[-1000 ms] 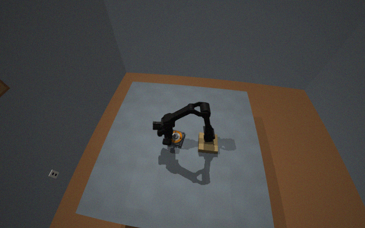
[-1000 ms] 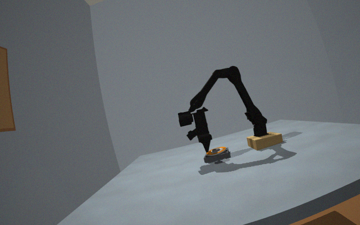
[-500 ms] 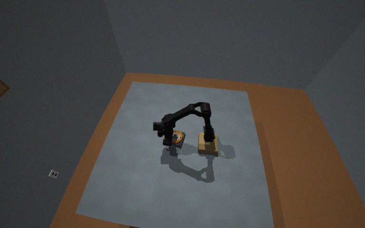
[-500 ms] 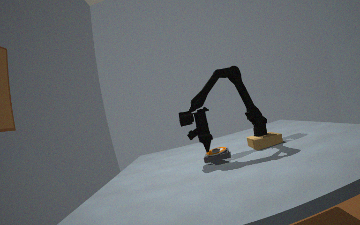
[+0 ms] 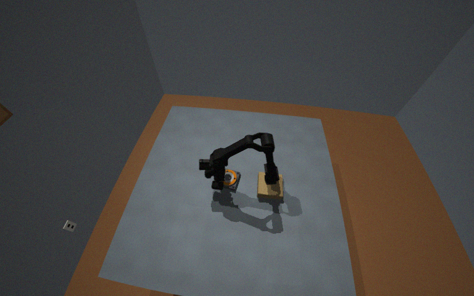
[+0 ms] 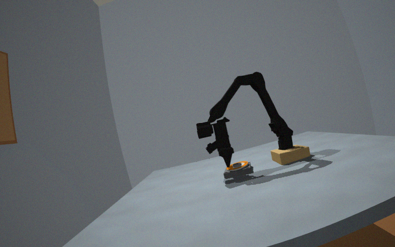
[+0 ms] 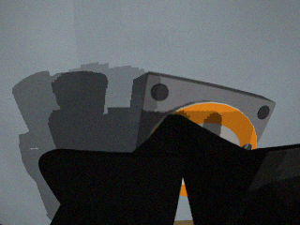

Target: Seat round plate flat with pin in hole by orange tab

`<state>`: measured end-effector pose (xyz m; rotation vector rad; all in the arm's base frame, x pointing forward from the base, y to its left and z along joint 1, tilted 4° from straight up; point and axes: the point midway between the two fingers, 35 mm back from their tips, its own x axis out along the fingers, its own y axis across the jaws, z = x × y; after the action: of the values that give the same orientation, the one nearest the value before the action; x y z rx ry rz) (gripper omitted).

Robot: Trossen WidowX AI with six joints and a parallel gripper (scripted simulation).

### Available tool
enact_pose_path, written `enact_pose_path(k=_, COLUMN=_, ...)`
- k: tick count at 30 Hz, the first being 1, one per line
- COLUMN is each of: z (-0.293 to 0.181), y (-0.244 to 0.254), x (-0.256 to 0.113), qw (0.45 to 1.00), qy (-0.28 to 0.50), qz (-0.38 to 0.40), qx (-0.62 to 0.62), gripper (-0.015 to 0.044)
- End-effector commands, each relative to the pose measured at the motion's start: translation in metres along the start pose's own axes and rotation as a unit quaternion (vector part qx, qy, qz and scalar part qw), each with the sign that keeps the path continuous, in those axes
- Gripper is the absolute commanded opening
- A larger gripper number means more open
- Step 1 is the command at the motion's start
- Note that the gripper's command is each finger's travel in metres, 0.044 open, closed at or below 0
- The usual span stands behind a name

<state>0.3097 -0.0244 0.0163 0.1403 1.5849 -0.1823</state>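
Note:
The round plate (image 5: 233, 177) (image 6: 246, 164) (image 7: 227, 112) has an orange ring and a pale middle. It sits around the grey post (image 5: 228, 176) (image 6: 237, 164) on the square dark grey base (image 6: 239, 174) (image 7: 206, 93). In the exterior view it looks slightly tilted, its right side standing off the base. My gripper (image 6: 228, 166) (image 7: 172, 120) is shut and holds nothing. It points down, its tips at the plate's left edge in the exterior view; I cannot tell if they touch. The tab and pin cannot be made out, and my fingers cover much of the plate in the wrist view.
The arm stands on a tan block (image 5: 264, 190) (image 6: 294, 155) to the right of the base. Dark round marks (image 7: 159, 92) show at the base's corners. The arm's shadow falls across the base and the grey table top (image 5: 195, 237) (image 6: 174, 209).

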Motion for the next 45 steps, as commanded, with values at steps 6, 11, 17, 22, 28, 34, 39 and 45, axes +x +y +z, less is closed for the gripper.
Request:
enact_pose_path(k=6, z=-0.007, y=0.006, x=0.003, qw=1.000, qy=0.010, qz=0.006, qx=-0.002, gripper=0.0000)
enact_pose_path(k=11, z=-0.008, y=0.006, x=0.003, qw=1.000, qy=0.010, qz=0.006, qx=-0.002, gripper=0.0000)
enact_pose_path(k=17, z=-0.009, y=0.008, x=0.003, qw=1.000, qy=0.010, qz=0.006, qx=-0.002, gripper=0.0000)
enact_pose_path(k=22, z=-0.011, y=0.009, x=0.003, qw=1.000, qy=0.010, qz=0.006, qx=-0.002, gripper=0.0000)
enact_pose_path(k=28, z=-0.014, y=0.010, x=0.003, qw=1.000, qy=0.011, qz=0.006, qx=-0.002, gripper=0.0000)
enact_pose_path(k=34, z=-0.017, y=0.012, x=0.003, qw=1.000, qy=0.011, qz=0.006, qx=-0.002, gripper=0.0000)
enact_pose_path(k=39, z=-0.020, y=0.014, x=0.003, qw=1.000, qy=0.011, qz=0.007, qx=-0.002, gripper=0.0000)
enact_pose_path(k=45, z=-0.024, y=0.015, x=0.003, qw=1.000, qy=0.011, qz=0.007, qx=-0.002, gripper=0.0000)
